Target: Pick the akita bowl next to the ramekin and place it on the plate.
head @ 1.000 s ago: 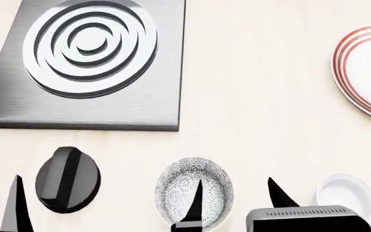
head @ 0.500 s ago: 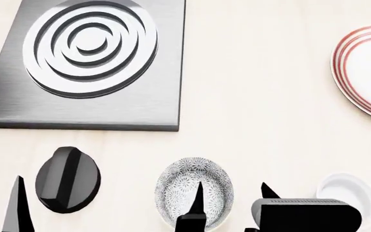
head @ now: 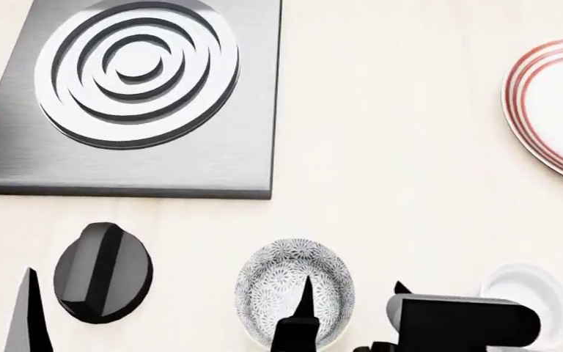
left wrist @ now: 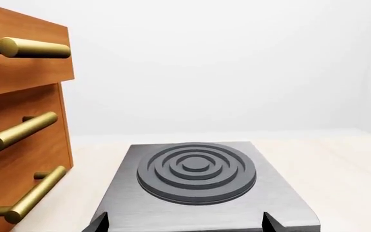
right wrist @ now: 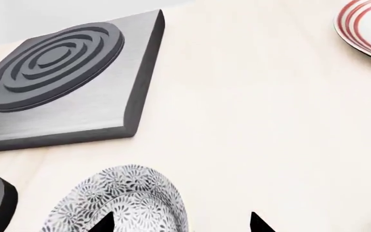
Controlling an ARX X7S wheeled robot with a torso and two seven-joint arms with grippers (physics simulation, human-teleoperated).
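Akita bowl sat at the counter's near edge, left of the ramekin, as the right claw straddled its rim, spread wide. Closing appeared next, before the carry to the plate at the right edge.

Your head view looks steeply down on the counter from above. Your left wrist view sits low, facing level across the burner plate toward the back wall. Your right wrist view hangs close over the akita bowl, tilted forward. All three share the burner plate; head and right wrist share the bowl and plate.
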